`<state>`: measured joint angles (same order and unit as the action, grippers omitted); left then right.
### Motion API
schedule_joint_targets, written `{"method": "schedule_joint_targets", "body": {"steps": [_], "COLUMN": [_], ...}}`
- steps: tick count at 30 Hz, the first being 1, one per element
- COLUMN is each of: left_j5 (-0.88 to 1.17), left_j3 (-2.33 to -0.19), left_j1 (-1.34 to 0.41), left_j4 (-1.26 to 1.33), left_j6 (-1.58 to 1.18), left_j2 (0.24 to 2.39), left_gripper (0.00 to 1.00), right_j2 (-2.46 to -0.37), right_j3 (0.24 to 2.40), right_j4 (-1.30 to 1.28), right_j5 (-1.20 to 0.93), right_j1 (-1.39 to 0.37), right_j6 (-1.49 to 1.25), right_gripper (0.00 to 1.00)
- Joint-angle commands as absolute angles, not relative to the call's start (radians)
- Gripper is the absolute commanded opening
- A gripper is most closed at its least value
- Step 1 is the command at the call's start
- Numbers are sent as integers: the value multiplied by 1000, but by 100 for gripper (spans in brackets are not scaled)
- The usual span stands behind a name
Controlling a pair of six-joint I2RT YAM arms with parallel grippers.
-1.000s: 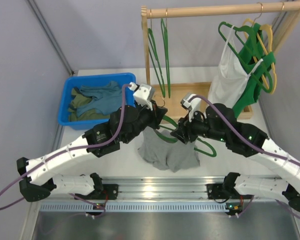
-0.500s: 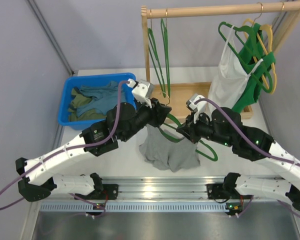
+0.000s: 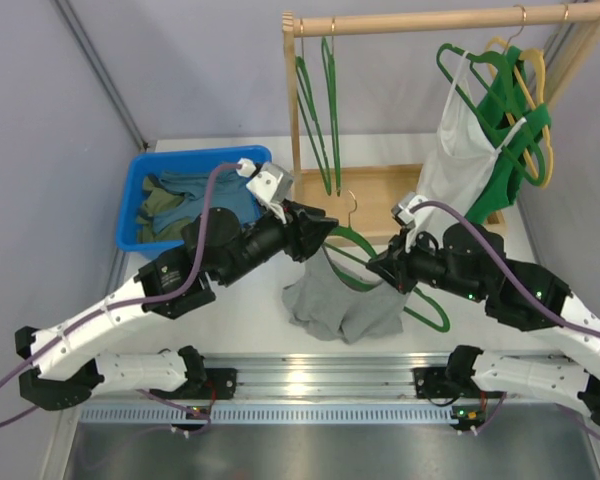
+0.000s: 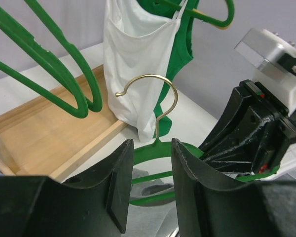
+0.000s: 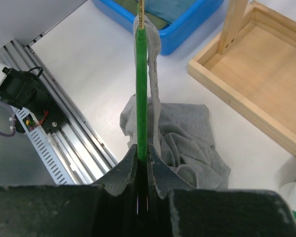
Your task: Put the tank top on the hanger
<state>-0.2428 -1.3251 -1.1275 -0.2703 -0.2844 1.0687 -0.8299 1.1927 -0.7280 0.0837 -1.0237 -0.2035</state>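
Observation:
The thin green hanger (image 3: 347, 236) with its gold hook (image 4: 153, 93) stands tilted above the table's middle. My right gripper (image 3: 379, 266) is shut on one of its arms, which runs straight out of the jaws (image 5: 141, 89) in the right wrist view. The grey tank top (image 3: 342, 308) lies crumpled under it, with one strap (image 5: 153, 74) draped up over the hanger arm. My left gripper (image 3: 320, 232) is open, just left of the hook; between its fingertips (image 4: 151, 148) I see the hanger's top and bare space, nothing gripped.
A blue bin (image 3: 140, 190) of teal and olive clothes sits at the left. Behind stands a wooden rack (image 3: 430, 20) with its tray base (image 3: 380, 190), thick green hangers (image 3: 320, 120), a white tank top (image 3: 455, 160) and a yellow hanger (image 3: 535, 75).
My right gripper shut on the hanger and shifted right with it. My left gripper opened, let go and rose a little.

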Motion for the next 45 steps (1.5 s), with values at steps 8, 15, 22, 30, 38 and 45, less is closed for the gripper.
{"method": "schedule_joint_targets", "body": {"steps": [8, 15, 22, 30, 38, 45], "left_j5": [-175, -153, -150, -173, -173, -181], "left_j3": [-1399, -1434, -1456, -1456, -1462, -1445], "left_j1": [-1127, -1127, -1129, -1127, -1127, -1127], "left_j4": [-233, -230, -241, -261, -262, -239], "left_j6": [-221, -235, -236, -235, -238, -245], "left_j2": [991, 983, 991, 988, 1003, 1009], "left_gripper": [41, 40, 40, 40, 40, 40], "right_j2": [-775, -883, -1043, -1023, -1025, -1110], "right_j3": [1418, 1722, 2057, 1979, 2026, 2128], "right_j4": [-929, -1136, -1189, -1155, -1164, -1083], "right_j5": [277, 515, 618, 568, 615, 767], "right_j1": [-1034, -1034, -1034, -1034, -1034, -1032], "right_j6": [-261, -281, -198, -212, -212, -82], "right_gripper": [0, 0, 0, 0, 0, 0]}}
